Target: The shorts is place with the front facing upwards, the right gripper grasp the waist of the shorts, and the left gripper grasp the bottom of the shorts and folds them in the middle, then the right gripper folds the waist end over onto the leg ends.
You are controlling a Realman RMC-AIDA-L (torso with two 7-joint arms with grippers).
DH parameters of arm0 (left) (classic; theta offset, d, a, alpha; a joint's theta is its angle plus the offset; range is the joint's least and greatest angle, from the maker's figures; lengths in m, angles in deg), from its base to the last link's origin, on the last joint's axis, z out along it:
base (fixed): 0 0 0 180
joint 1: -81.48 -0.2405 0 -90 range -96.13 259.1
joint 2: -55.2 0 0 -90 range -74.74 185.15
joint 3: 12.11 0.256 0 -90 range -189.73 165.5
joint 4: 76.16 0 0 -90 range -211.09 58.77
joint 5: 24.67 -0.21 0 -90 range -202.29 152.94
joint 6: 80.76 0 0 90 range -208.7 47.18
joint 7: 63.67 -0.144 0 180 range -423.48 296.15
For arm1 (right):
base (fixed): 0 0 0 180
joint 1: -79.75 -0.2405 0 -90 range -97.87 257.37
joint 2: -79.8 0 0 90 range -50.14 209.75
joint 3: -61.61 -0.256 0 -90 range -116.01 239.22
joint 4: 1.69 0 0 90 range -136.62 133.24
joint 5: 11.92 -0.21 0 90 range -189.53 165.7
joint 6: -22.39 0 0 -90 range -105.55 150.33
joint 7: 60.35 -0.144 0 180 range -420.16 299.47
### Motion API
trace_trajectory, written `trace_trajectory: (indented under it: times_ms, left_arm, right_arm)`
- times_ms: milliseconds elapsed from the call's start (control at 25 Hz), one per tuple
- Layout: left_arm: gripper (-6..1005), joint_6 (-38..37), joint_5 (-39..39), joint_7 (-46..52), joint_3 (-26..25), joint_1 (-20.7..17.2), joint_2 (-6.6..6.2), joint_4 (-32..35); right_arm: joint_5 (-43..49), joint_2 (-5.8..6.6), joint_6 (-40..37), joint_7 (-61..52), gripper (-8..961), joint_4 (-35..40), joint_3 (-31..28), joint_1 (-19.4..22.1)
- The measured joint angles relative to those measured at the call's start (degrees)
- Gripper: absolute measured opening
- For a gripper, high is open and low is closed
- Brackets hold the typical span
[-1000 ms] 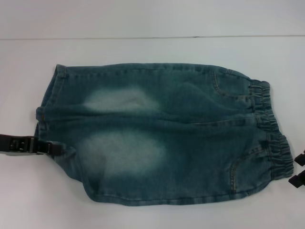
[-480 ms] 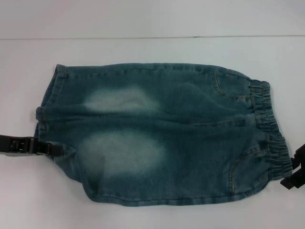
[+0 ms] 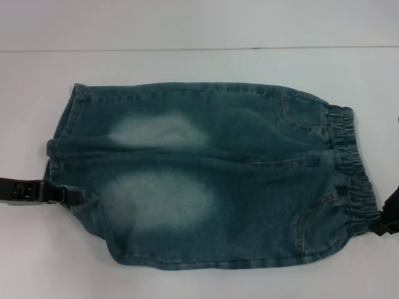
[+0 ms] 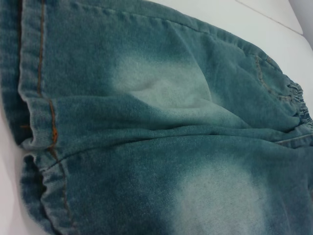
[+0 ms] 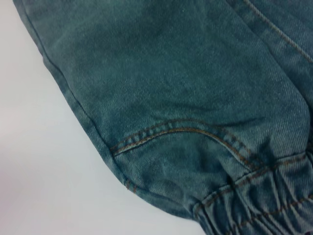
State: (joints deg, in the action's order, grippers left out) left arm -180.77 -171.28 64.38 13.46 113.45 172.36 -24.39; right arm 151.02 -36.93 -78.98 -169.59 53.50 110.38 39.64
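The blue-green denim shorts (image 3: 212,180) lie flat, front up, on the white table. Their leg ends (image 3: 62,134) point left and the ruffled elastic waist (image 3: 352,168) points right. My left gripper (image 3: 73,195) lies low at the left edge, shut on the bottom of the shorts at the near leg's hem, where the cloth bunches a little. My right gripper (image 3: 386,219) is at the right edge, against the near corner of the waist. The left wrist view shows the stitched hem (image 4: 32,98) close up. The right wrist view shows the puckered waistband (image 5: 259,205) and a pocket seam (image 5: 181,129).
The white table (image 3: 199,25) stretches beyond the shorts on every side. A thin seam line (image 3: 187,49) crosses it at the back. Nothing else lies on it.
My right gripper has moved a little left, up to the near corner of the waistband. The left gripper has stayed still, and the near corner of the waist has been nudged slightly left.
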Motion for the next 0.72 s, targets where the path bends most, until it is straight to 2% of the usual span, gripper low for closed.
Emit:
trace_trajectory:
  times_ms: [40,280,560,640,720]
  left_arm:
    - [36,0.0,0.0,0.0,0.0,0.0,0.00,0.0]
    - [36,0.0,0.0,-0.2,0.0,-0.1,0.06,0.0]
    - [37,-0.1,0.2,-0.3,-0.4,-0.1,0.07,0.0]
    - [37,-0.1,0.7,-0.3,-0.5,0.0,-0.04,0.0]
    - [37,-0.2,1.3,-0.1,-0.5,0.0,-0.13,0.0]
  right_arm:
    - [0.0,-0.04,0.1,0.0,251,0.0,0.0,0.1]
    - [0.0,-0.40,0.6,0.1,37,0.0,-0.2,0.3]
    - [-0.8,-0.40,1.0,0.2,34,0.0,-0.6,0.7]
    - [-2.4,-0.11,1.1,0.3,33,0.1,-1.6,1.0]
    - [-4.9,0.67,0.3,0.3,33,0.4,-4.0,1.5]
